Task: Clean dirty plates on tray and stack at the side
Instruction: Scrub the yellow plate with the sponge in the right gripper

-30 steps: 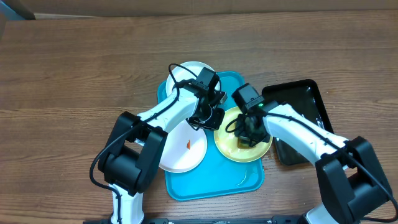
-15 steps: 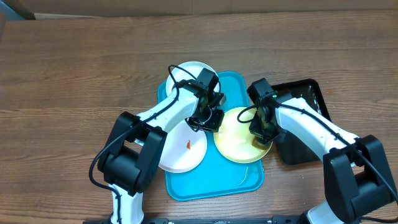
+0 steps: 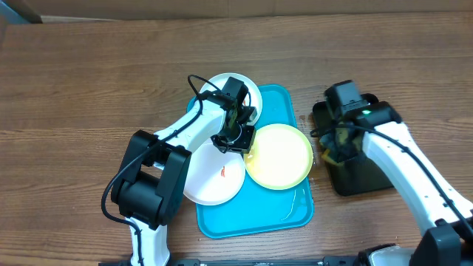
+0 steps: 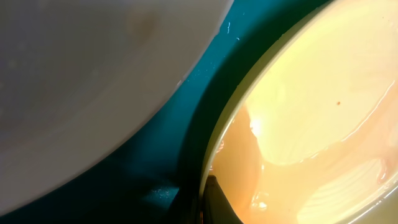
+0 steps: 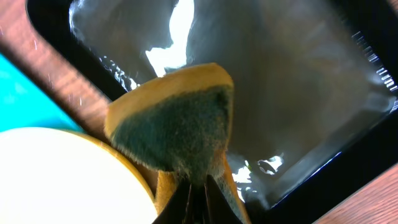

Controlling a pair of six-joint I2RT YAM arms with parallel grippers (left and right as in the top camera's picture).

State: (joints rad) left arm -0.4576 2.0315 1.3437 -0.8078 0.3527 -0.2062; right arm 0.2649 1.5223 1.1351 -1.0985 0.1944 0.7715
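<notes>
The turquoise tray lies mid-table. A pale yellow-green plate is tilted over its right half. My left gripper is shut on that plate's left rim. A white plate with a small orange smear lies over the tray's left edge, another white plate at its far corner. My right gripper is shut on a folded yellow-and-green sponge above the black tray. The plate also shows in the right wrist view.
The black tray sits right of the turquoise tray and holds shiny liquid. Bare wooden table lies to the left and along the back.
My right gripper left the yellow-green plate and moved right with the sponge over the black tray. My left gripper shifted a little left with the plate, which now tilts more.
</notes>
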